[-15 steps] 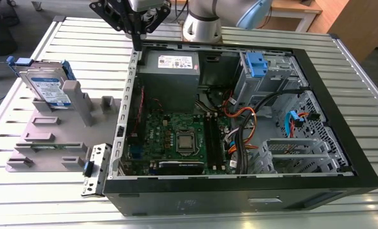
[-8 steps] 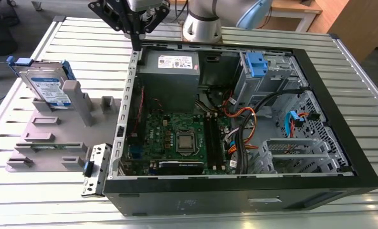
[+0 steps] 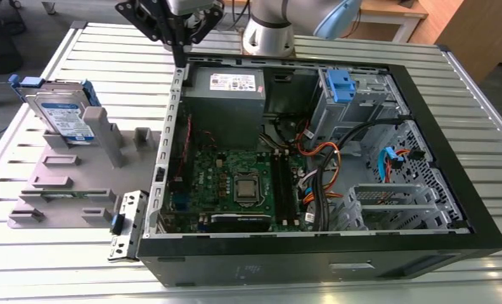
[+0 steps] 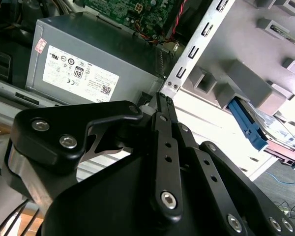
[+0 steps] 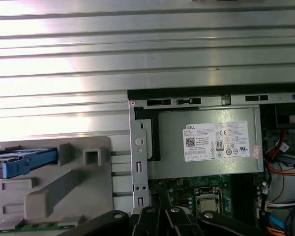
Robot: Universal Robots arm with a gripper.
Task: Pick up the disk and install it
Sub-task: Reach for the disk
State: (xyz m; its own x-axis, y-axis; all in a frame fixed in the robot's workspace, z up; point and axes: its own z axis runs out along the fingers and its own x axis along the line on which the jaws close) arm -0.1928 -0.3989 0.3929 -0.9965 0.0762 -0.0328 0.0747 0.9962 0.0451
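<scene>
Silver disk [image 3: 63, 117] leaning on edge in grey fixture [image 3: 31, 183], long axis seemingly near-upright; gripper [image 4: 163, 101] closed, empty.

Bright light w/ glare on table [image 5: 137, 49] — case [image 3: 319, 256] interior dimmer.

Can't see the upper body of the gripper [image 3: 180, 58], cropped above the rear wall of the computer case [image 3: 319, 253] in the exterior view. Lose most of the disk [image 5: 27, 162] past the first wrist view's edge, beside the case.
</scene>
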